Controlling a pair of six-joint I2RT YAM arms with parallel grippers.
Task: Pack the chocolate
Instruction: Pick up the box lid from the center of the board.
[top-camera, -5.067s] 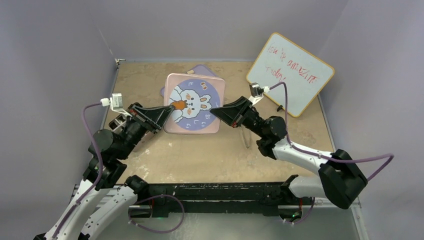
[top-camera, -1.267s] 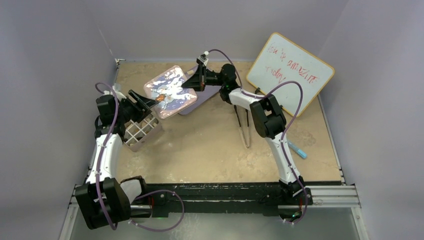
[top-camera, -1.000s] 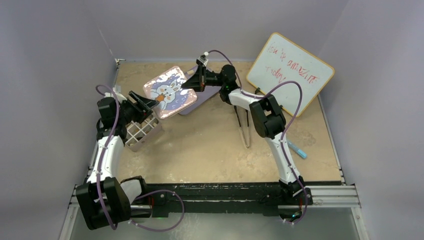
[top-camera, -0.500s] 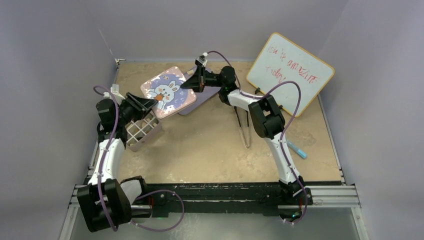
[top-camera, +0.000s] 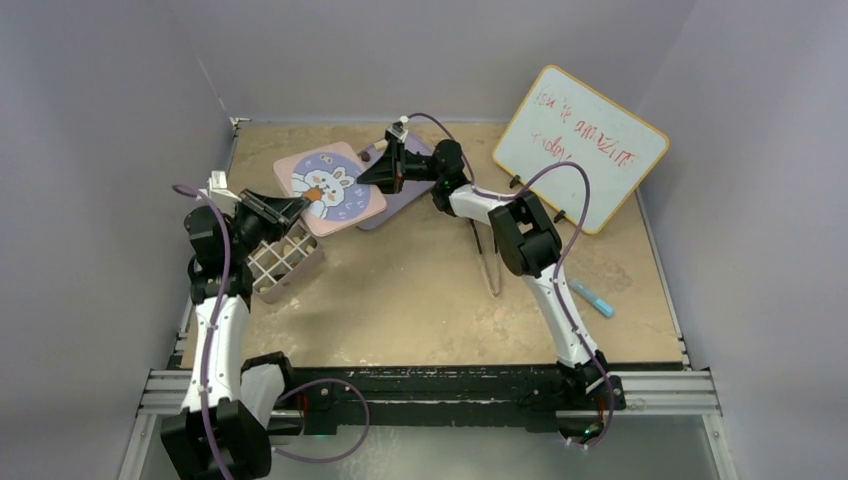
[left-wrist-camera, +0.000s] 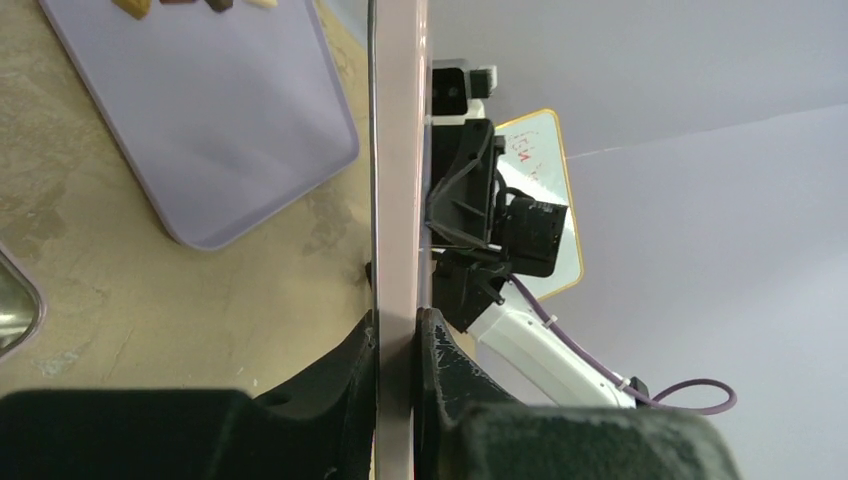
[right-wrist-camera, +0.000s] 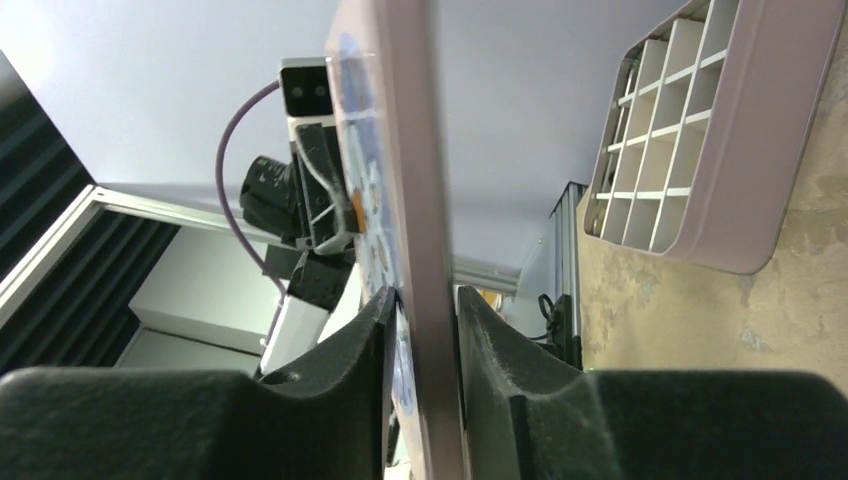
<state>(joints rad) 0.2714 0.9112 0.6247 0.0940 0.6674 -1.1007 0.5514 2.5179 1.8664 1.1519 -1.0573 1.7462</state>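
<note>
At mid-left, my left gripper (left-wrist-camera: 398, 322) is clenched on the rim of one smooth, rounded-square pink lid (top-camera: 328, 187), over one white-gridded box (top-camera: 283, 262). The lid sits further left than a second ago. Four tiny chocolate (left-wrist-camera: 131, 6) lumps show on one flat lilac tray (left-wrist-camera: 220, 110). My right gripper (right-wrist-camera: 425, 300) straddles the lid's right rim; I cannot tell whether it grips.

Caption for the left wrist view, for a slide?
Left gripper clamps the pink lid edge-on, lilac tray beyond.
</note>
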